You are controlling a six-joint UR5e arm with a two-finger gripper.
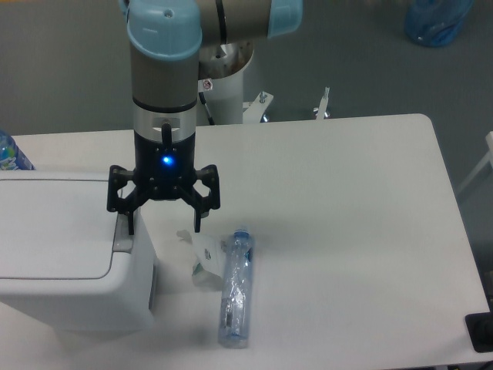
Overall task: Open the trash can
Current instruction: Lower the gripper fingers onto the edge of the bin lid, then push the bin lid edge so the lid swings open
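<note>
At the table's [362, 200] left edge sits the white trash can [62, 254], lid down, grey tab [123, 235] on its right side. Above that tab hangs the tool [163, 222], fingers spread wide, gripping nothing; whether one fingertip touches the tab is unclear. A bottle [235, 289] lies nearby.

One fixed camera looks steeply down from the front at the counter [347, 193], fairly near; the hand [163, 225] sits left of centre.
</note>
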